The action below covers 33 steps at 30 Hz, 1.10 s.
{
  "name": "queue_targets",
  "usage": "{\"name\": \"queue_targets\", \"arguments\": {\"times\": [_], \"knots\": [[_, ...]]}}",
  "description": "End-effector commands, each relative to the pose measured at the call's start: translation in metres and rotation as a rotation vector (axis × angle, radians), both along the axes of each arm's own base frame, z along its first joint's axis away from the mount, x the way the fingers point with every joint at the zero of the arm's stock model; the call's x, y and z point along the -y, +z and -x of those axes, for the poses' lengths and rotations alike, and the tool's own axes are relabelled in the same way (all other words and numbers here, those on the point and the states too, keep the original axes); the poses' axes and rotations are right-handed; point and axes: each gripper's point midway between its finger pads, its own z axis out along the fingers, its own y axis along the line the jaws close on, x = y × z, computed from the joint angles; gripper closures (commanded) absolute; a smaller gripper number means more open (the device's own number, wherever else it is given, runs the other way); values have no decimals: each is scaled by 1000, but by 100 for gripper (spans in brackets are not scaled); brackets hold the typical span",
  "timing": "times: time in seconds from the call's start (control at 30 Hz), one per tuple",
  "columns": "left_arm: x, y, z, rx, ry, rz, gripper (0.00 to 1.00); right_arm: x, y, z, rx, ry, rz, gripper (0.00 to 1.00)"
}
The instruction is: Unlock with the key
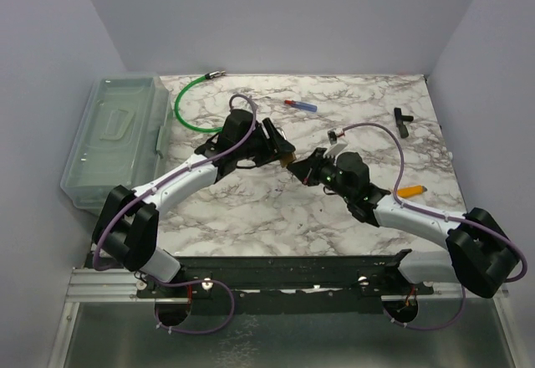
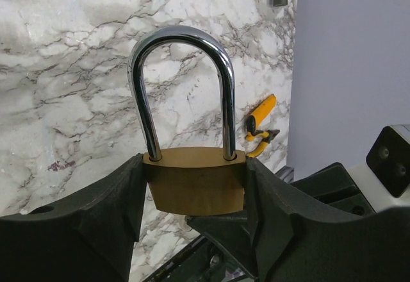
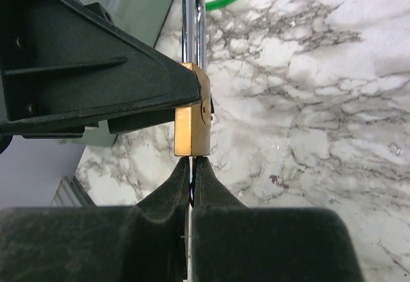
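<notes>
Brass padlock with chrome U-shackle (image 2: 192,189) gripped across body by left gripper (image 2: 194,197), over middle of white marble tabletop (image 1: 251,209). Left jaws apart by body's width, clamped on both narrow sides. Left wrist view: long axis runs 12–6, shackle toward 12 o'clock, both legs seated in body. Right gripper (image 3: 191,161) jaws pressed together. In right wrist view, tips touch padlock's base from 6 o'clock. Key between them: cannot tell. Top view: left arm enters from 8 o'clock, right from 4 o'clock.

Bright, soft light fills all three views. The steel loop of the padlock (image 2: 195,189) shines with white glare. Faint shadows lie on the tabletop (image 1: 251,209).
</notes>
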Motion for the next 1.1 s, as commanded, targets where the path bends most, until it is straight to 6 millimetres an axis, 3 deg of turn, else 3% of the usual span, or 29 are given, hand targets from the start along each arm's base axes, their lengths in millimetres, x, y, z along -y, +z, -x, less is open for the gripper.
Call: {"name": "queue_targets", "arguments": {"times": [0.0, 0.53, 1.07], "knots": [[24, 6, 54, -53, -130, 98, 100, -3, 35, -1, 58, 5, -135, 100], [43, -11, 90, -98, -100, 135, 100, 1, 8, 30, -27, 73, -191, 100], [49, -2, 105, 1, -155, 171, 100, -5, 33, 52, -7, 174, -323, 100]]}}
